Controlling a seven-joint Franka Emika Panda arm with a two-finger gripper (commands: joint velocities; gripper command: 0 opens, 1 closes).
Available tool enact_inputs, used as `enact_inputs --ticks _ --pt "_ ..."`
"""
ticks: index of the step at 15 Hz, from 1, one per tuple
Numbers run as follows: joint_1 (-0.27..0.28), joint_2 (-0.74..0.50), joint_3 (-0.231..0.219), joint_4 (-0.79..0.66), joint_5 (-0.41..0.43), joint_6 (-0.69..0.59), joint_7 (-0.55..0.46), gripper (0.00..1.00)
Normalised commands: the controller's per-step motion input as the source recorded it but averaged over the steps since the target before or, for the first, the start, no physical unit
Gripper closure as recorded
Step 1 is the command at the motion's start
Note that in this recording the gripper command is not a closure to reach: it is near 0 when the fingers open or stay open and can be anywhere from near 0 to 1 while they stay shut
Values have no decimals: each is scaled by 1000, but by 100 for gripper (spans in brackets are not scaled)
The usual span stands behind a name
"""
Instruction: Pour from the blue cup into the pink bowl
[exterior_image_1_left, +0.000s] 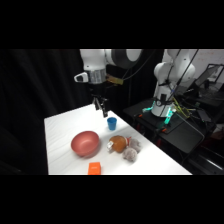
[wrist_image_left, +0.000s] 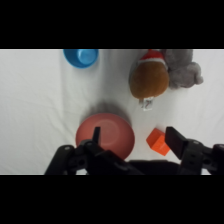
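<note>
Hand (exterior_image_1_left: 102, 106) hangs above bench (exterior_image_1_left: 60, 125), fingers spread wide, gripping nothing. Blue cup (exterior_image_1_left: 112, 123) upright, untouched, just right of hand, far side of pink bowl (exterior_image_1_left: 85, 143). You must descend and grasp cup first. Orange block (exterior_image_1_left: 94, 168) sits near bowl's front.

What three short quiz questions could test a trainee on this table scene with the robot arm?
1. True or false: the end effector holds the small bright blue plastic cup.
2. Which is the largest tabletop item? A) the wide round pinkish-red bowl B) the small orange block C) the cup
3. Fill in: the end effector's fingers are ____.

Key: 1 false, the cup stands apart on the white table; 2 A; 3 open.
</note>
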Motion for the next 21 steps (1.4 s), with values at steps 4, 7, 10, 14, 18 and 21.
enact_inputs --ticks 4,7,10,14,18,21 --pt "-41 -94 4 -88 4 -8 -9 0" --pt "-78 -317 -33 -312 21 67 -89 0" --pt "-83 -393 -46 -438 30 156 -118 0" --pt "-91 -364 -61 -478 140 295 -195 0" --pt "-65 -242 -45 -425 173 434 -170 0" --pt "-31 -85 -14 -324 249 491 -111 0"
